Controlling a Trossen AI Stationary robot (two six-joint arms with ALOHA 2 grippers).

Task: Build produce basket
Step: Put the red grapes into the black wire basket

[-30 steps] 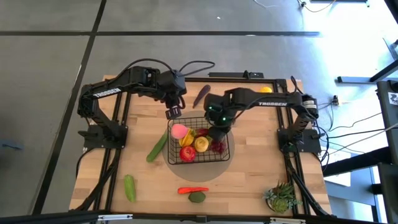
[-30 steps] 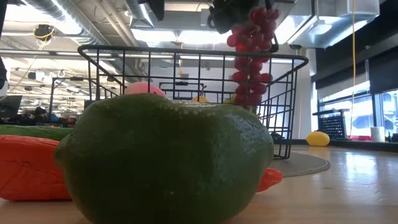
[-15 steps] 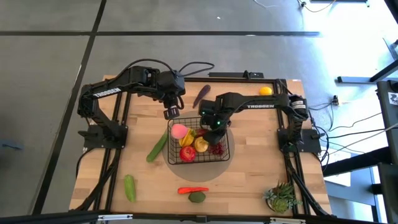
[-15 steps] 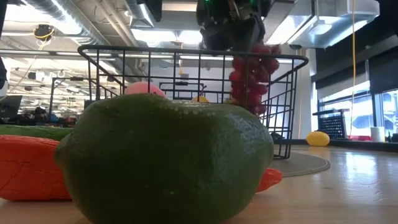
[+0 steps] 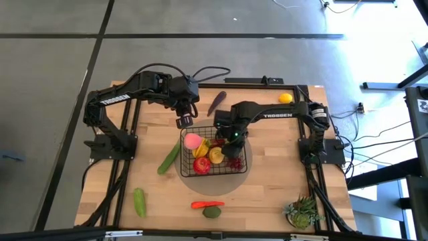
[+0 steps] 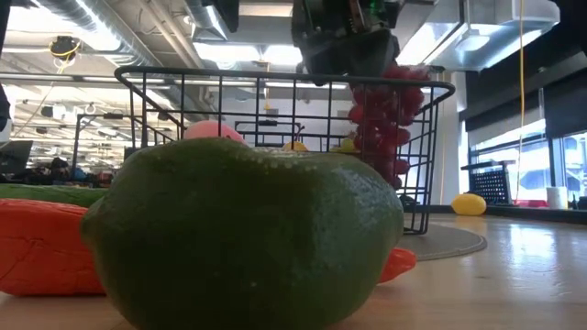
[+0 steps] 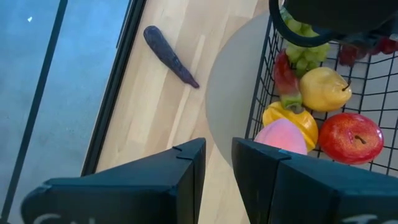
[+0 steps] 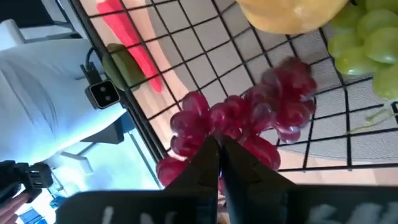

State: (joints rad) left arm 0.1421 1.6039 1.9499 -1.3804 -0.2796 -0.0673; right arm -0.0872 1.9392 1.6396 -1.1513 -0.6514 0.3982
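Right claw (image 8: 219,163): pinched shut on the stem of the dark red grapes (image 8: 249,121), now lower than a second ago, at the basket's rim.
Dark red grapes: earlier dangling above the rim, now hanging inside the black wire basket (image 5: 242,164) at its right side; bunch not yet let go.
Meaning for task: probably the lowering step near its end; release looks to be next.
Left claw (image 5: 186,121): narrow, holding nothing, parked over the bench (image 5: 281,174) just beyond the basket's far left corner; unmoved.
Already in basket: peach (image 5: 193,140), apple (image 5: 201,165), pear (image 5: 217,154), green grapes (image 7: 306,51).
Left on bench: eggplant (image 5: 216,102), lemon (image 5: 285,98), two cucumbers (image 5: 168,158), chilli (image 5: 206,204).
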